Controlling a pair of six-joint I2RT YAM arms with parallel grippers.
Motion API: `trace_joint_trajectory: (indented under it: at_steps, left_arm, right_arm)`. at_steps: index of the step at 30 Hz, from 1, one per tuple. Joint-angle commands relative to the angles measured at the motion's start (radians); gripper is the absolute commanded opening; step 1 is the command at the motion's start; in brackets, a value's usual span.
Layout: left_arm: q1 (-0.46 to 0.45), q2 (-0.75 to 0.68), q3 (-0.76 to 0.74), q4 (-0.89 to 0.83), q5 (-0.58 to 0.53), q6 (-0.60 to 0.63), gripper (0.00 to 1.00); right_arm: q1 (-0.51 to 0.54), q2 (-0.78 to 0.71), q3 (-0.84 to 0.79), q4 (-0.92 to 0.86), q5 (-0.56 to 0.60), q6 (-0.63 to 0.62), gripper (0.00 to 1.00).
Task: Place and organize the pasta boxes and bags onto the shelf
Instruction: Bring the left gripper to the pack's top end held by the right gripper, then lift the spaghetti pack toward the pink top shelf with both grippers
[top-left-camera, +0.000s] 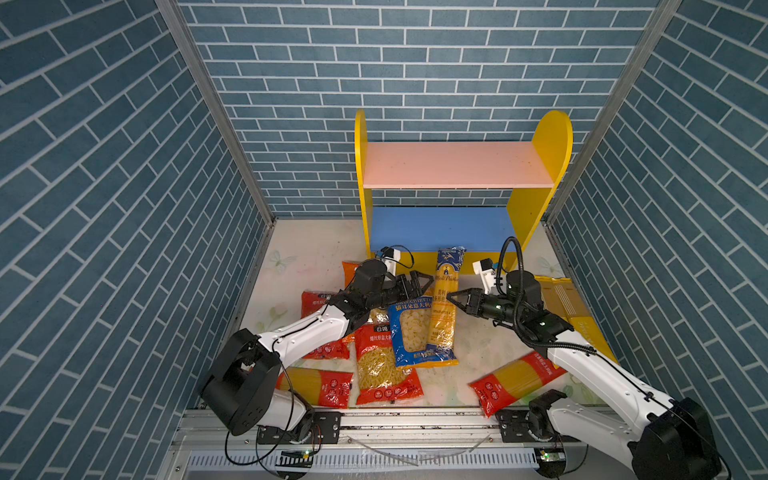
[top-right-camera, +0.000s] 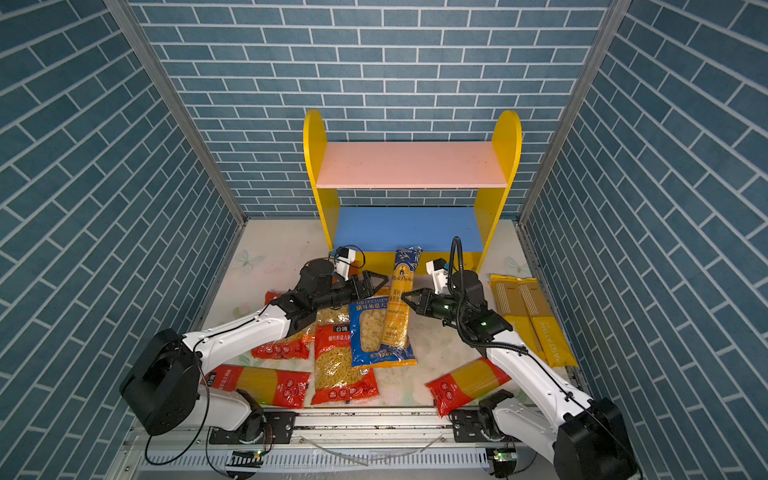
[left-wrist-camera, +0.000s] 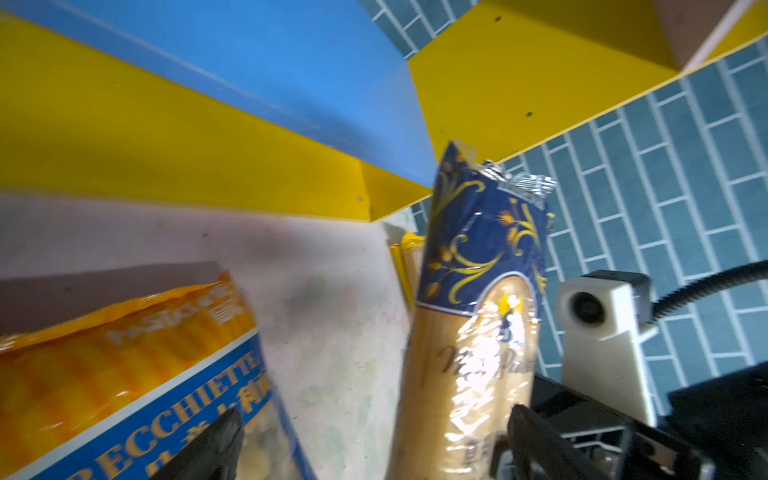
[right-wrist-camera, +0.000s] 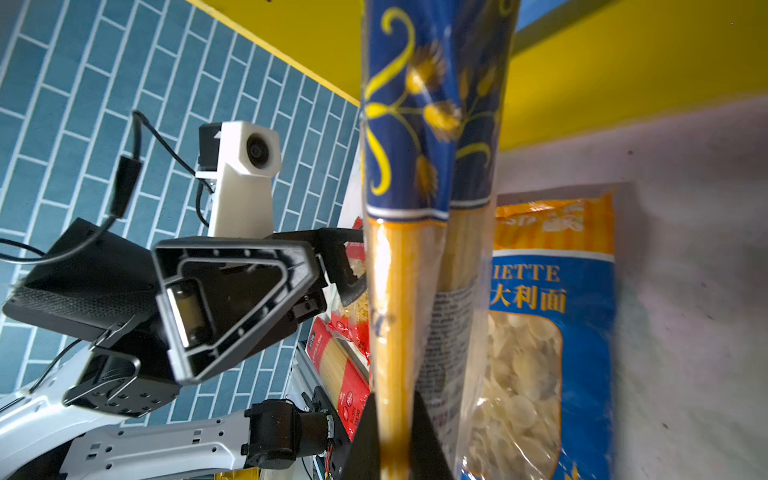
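My right gripper (top-left-camera: 451, 297) (right-wrist-camera: 392, 415) is shut on the dark blue spaghetti pack (top-left-camera: 444, 307) (top-right-camera: 401, 303) (right-wrist-camera: 415, 208). It pinches the pack's right edge near its middle. The pack's blue top end points at the shelf (top-left-camera: 548, 141) (top-right-camera: 505, 137), just before the blue lower board (top-left-camera: 440, 228). Its other end rests on the blue-yellow bag (top-left-camera: 411, 328) (left-wrist-camera: 174, 411). On the pack's left side my left gripper (top-left-camera: 431, 280) (left-wrist-camera: 374, 419) stands open. In the left wrist view the pack (left-wrist-camera: 478, 291) shows between its wide-apart fingers, close to one.
A red fusilli bag (top-left-camera: 382, 365), a red spaghetti pack (top-left-camera: 320, 386) and another red bag (top-left-camera: 316, 303) lie under the left arm. An orange bag (left-wrist-camera: 104, 345) lies beside them. Another red spaghetti pack (top-left-camera: 515, 380) lies front right. Yellow PASTATIME packs (top-right-camera: 528, 316) line the right wall.
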Motion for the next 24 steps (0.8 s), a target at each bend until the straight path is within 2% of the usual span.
trace_joint_trajectory:
  at_steps: [1,7,14,16,18,20,24]
  left_arm:
    - [0.0,0.038,0.001,0.181,0.074,-0.07,1.0]
    - [0.0,0.077,0.016,0.271,0.117,-0.088,0.99]
    - [0.002,0.107,0.002,0.442,0.156,-0.152,0.92]
    - [0.004,0.101,0.004,0.453,0.161,-0.148,0.85]
    - [0.009,0.095,0.001,0.462,0.163,-0.149,0.75]
    - [0.017,0.09,-0.002,0.465,0.162,-0.152,0.59]
    - [0.028,0.087,-0.002,0.482,0.162,-0.173,0.42]
  right_arm:
    - [0.036,0.013,0.088,0.252,-0.035,0.015,0.0]
    - [0.084,0.048,0.11,0.327,-0.052,0.013,0.0]
    - [0.098,0.065,0.118,0.39,-0.116,0.043,0.0]
    - [0.097,0.066,0.11,0.412,-0.128,0.059,0.0]
    - [0.097,0.067,0.103,0.426,-0.136,0.07,0.0]
    - [0.097,0.068,0.101,0.43,-0.141,0.077,0.0]
    - [0.098,0.08,0.106,0.441,-0.148,0.093,0.0]
